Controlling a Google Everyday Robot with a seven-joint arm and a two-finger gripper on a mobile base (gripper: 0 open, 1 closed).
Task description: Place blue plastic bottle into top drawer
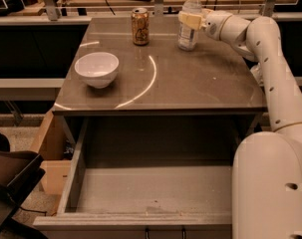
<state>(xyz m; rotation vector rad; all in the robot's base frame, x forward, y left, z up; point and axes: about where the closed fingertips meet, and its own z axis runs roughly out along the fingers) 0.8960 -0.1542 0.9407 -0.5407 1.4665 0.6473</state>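
Note:
The blue plastic bottle (189, 36), clear and ribbed with a white cap, stands upright at the back right of the table top. My gripper (191, 20) reaches in from the right and sits at the bottle's middle, in contact with it. The top drawer (150, 190) is pulled out wide below the table's front edge, with a bare grey bottom and a metal handle at its front.
A gold-brown soda can (140, 27) stands to the left of the bottle. A white bowl (96, 69) sits on the left of the table (190, 83). A light wooden box (51, 148) and a dark chair (11, 183) stand at the left.

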